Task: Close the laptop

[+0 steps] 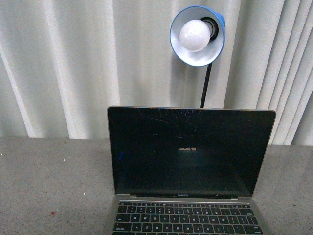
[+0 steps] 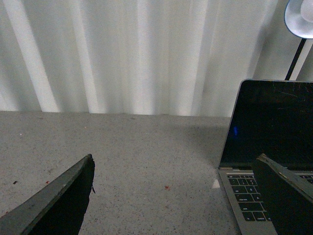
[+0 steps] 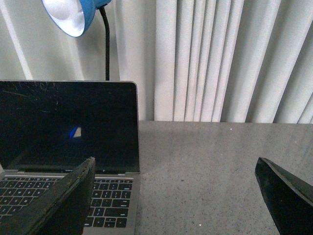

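The laptop (image 1: 190,152) stands open on the grey table, its scratched black screen upright and facing me, black keys at the bottom of the front view. No gripper shows in the front view. In the left wrist view my left gripper (image 2: 181,196) is open and empty over bare table, with the laptop (image 2: 266,127) beside it; one finger overlaps the keyboard corner. In the right wrist view my right gripper (image 3: 178,196) is open and empty, with the laptop (image 3: 68,125) on one side and one finger in front of its keyboard.
A blue desk lamp (image 1: 197,35) with a white bulb rises on a black stem behind the laptop's lid. Pale pleated curtains (image 1: 63,63) close off the back. The speckled grey table (image 1: 54,186) stretches to both sides of the laptop.
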`<action>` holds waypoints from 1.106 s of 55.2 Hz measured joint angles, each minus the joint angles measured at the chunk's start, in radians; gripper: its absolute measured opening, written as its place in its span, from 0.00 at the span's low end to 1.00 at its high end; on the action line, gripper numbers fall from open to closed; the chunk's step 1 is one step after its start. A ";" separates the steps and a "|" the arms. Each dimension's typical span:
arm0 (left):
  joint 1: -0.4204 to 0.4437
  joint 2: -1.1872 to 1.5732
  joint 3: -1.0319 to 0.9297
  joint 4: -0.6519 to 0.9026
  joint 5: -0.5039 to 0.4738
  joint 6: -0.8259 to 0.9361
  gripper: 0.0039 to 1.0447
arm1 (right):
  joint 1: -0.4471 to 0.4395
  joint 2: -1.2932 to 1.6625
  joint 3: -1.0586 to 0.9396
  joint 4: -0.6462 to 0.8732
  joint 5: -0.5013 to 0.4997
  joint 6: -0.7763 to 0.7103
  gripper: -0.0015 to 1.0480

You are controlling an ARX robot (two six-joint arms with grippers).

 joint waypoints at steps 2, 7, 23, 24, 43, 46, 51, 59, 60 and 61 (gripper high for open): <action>0.000 0.000 0.000 0.000 0.000 0.000 0.94 | 0.000 0.000 0.000 0.000 0.000 0.000 0.93; 0.000 0.000 0.000 0.000 0.000 0.000 0.94 | 0.000 0.000 0.000 0.000 0.000 0.000 0.93; -0.085 0.229 0.126 -0.303 -0.264 -0.143 0.94 | 0.036 0.039 0.019 -0.055 0.109 -0.020 0.93; -0.088 0.260 0.132 -0.306 -0.269 -0.159 0.94 | 0.043 0.058 0.021 -0.050 0.128 -0.021 0.93; -0.051 0.682 0.227 0.183 -0.228 -0.146 0.94 | -0.153 0.768 0.151 0.659 -0.130 -0.118 0.93; -0.050 0.801 0.264 0.299 -0.216 -0.115 0.94 | -0.182 0.908 0.209 0.751 -0.163 -0.139 0.93; -0.051 0.959 0.333 0.441 -0.205 -0.054 0.94 | -0.212 1.110 0.321 0.814 -0.204 -0.187 0.93; -0.049 1.274 0.542 0.600 -0.140 0.100 0.94 | -0.247 1.418 0.588 0.762 -0.282 -0.322 0.93; -0.048 1.289 0.555 0.600 -0.134 0.112 0.94 | -0.248 1.440 0.618 0.754 -0.288 -0.342 0.93; -0.048 1.317 0.579 0.600 -0.124 0.126 0.94 | -0.248 1.450 0.632 0.750 -0.293 -0.352 0.93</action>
